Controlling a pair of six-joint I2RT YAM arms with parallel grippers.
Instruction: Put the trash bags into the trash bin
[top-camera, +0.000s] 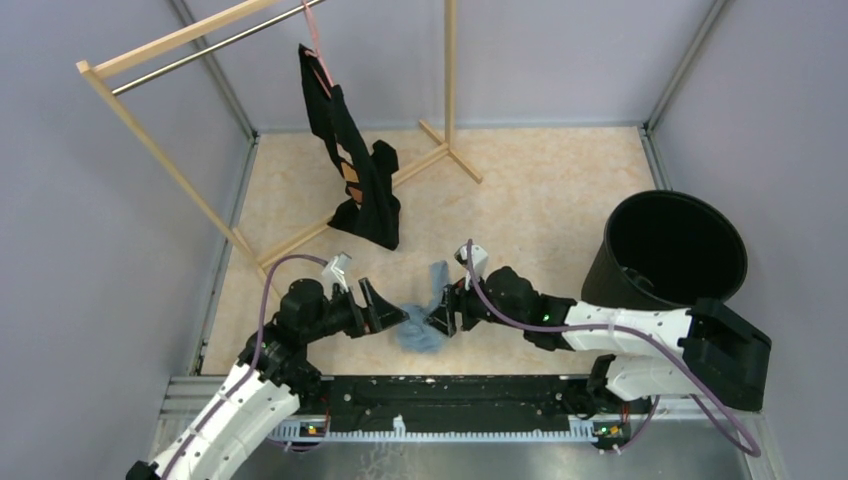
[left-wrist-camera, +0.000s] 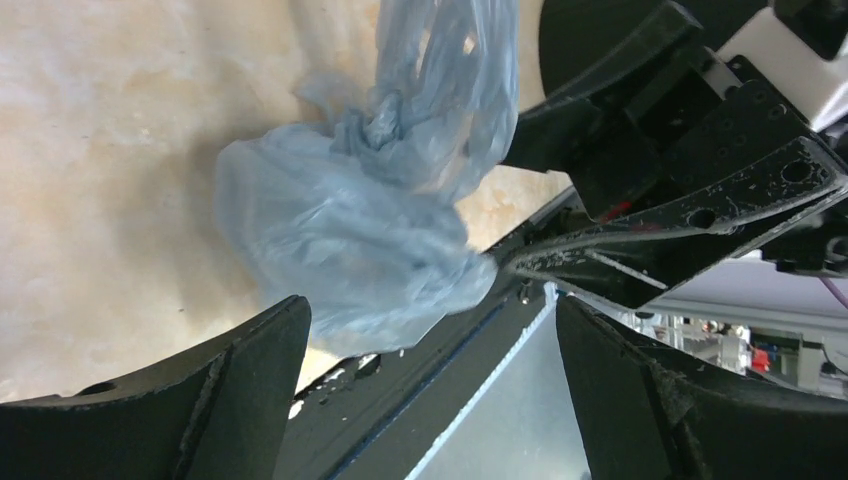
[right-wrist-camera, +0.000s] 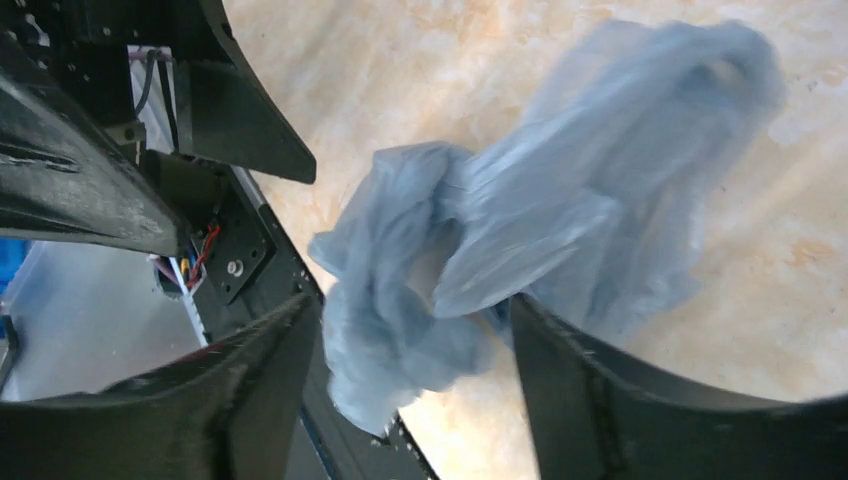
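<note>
Both stand open: my left pincer (top-camera: 388, 312) wide, my right pincer (top-camera: 438, 318) parted round the bag (top-camera: 420, 332), which lies crumpled on the table (top-camera: 560, 190) between them, well apart from the bin (top-camera: 612, 282).

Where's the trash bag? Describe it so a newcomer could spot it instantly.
Look toward the near edge of the beige table. There, between the left gripper and the right gripper, is the trash bag, a crumpled wad. It is pale blue, see-through film, unlike the black trash bin to the right or the black garment hanging behind.
</note>
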